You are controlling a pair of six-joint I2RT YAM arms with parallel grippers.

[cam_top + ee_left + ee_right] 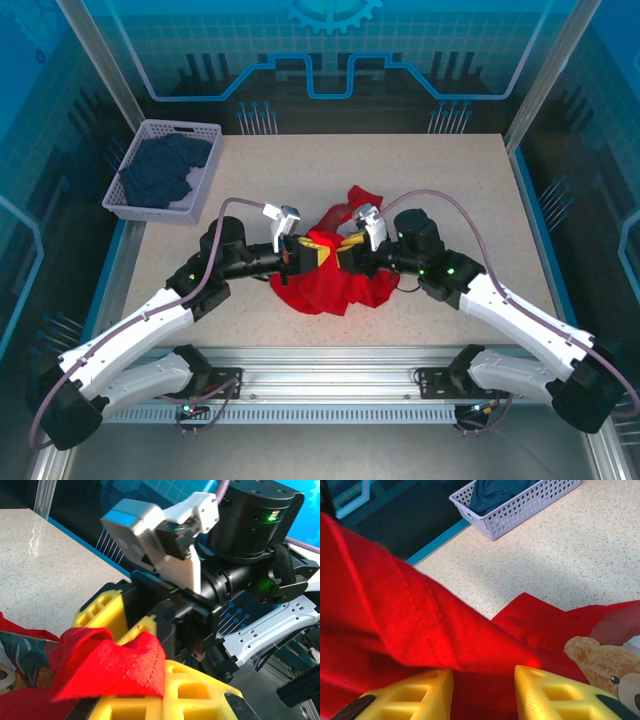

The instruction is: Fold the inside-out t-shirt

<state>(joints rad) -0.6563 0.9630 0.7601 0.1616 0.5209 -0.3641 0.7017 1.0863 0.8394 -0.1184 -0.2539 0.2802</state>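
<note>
Red t-shirt (330, 290) is being untangled on the table (450, 180), left claw (303, 255) clenching its cloth, right claw (346, 252) showing no clear grip; spreading it flat is likely coming next.

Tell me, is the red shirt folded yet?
Not yet. Nothing looks folded: the t-shirt is a crumpled heap. In hand: the left fingers pinch a red edge, and the right fingers sit in the cloth. Left: spreading it flat, then folding.

I see a red t-shirt (330, 288) with a brown bear (600, 662), and dark blue cloth (165, 170) in a light purple basket (150, 212).
</note>
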